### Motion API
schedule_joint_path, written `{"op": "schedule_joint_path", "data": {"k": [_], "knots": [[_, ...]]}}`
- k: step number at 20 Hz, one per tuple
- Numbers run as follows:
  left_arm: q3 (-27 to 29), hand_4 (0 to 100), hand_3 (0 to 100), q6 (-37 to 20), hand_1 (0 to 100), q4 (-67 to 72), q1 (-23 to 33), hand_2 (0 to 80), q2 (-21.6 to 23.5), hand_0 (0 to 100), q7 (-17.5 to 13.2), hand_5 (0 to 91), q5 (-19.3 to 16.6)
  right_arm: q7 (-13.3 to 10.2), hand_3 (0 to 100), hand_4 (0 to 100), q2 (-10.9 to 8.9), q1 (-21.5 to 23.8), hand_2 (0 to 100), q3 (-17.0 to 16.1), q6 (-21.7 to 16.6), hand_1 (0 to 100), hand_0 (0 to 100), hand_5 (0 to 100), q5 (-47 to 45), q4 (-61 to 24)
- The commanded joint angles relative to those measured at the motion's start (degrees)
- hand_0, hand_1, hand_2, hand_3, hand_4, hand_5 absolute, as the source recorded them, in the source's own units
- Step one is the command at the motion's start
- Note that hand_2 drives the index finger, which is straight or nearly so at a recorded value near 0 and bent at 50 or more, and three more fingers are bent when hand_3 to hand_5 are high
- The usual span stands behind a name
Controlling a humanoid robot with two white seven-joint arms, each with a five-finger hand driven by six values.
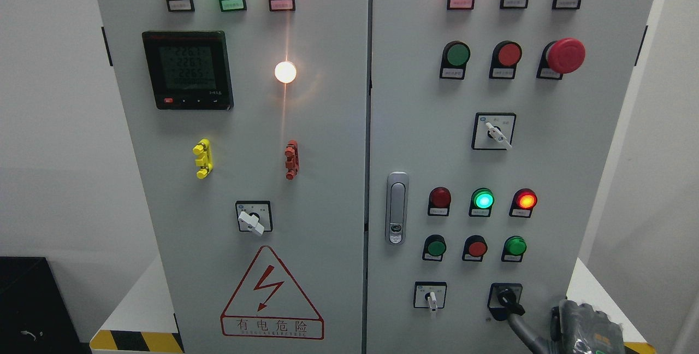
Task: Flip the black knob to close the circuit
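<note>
The black knob (pixel 505 295) sits on a black square plate at the lower right of the grey cabinet's right door (pixel 546 179). Its handle points down and to the right. My right hand (pixel 587 328) comes in at the bottom right corner, just right of and below the knob. A grey part of the hand (pixel 522 330) reaches up-left and meets the lower tip of the knob's handle. Most of the hand is cut off by the picture's bottom edge. The left arm is not in view.
A white selector switch (pixel 431 296) sits left of the black knob, with rows of lamps and push buttons (pixel 477 224) above. A red mushroom stop button (pixel 564 55) sticks out at upper right. A door latch (pixel 397 207) is at the door's left edge.
</note>
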Motion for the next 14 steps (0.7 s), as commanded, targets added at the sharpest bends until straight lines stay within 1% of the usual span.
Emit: {"op": "schedule_joint_path", "data": {"k": [1,7,14], "knots": [[0.0,0,0,0.02,56,0.0,0.35,0.0,-0.07,12,0.04,0.0,-0.02,-0.56,100,100,0.33,0.54,94,0.33,-0.05,0,0,100,-0.03,-1.01],[0.0,0,0,0.02,56,0.0,0.35,0.0,-0.07,12,0.04,0.0,-0.02,-0.56,100,100,0.33,0.98,94,0.77,-1.1,0,0,100,-0.03,-1.1],[0.0,0,0,0.02,56,0.0,0.35,0.0,0.02,12,0.04,0.0,-0.02,-0.56,100,100,0.24,1.86,94,3.41,-1.28,0,0,100,0.06,-1.01]]}}
